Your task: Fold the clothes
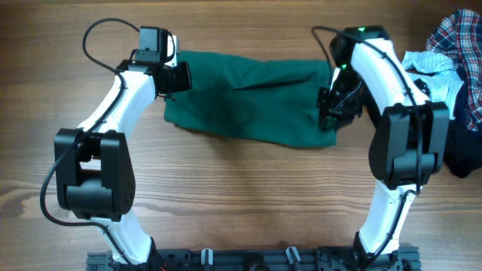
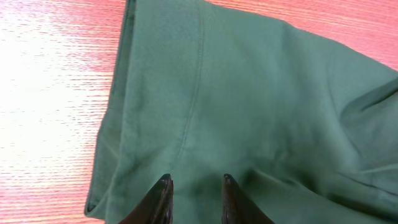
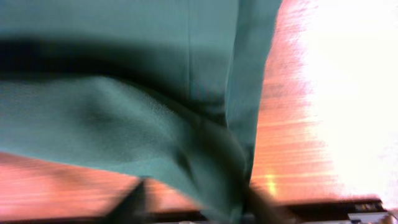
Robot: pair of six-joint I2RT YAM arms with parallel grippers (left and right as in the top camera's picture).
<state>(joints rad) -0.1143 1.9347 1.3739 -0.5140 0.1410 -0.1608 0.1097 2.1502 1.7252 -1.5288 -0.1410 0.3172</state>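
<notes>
Left tool (image 2: 196,178) of mine is apart over the green cloth (image 1: 248,94), and I cannot tell if my right tool (image 1: 331,111) grips, so pulling could bunch it.

Right pincer (image 3: 198,204) blurred, perhaps under cloth (image 3: 112,112)

We log garment (image 1: 248,98): plain dark green. Table (image 1: 241,203): brown wood grain. At right edge, plaid shirt (image 1: 461,34): red, blue, white checks; cloth (image 1: 465,150) below: dark navy.
</notes>
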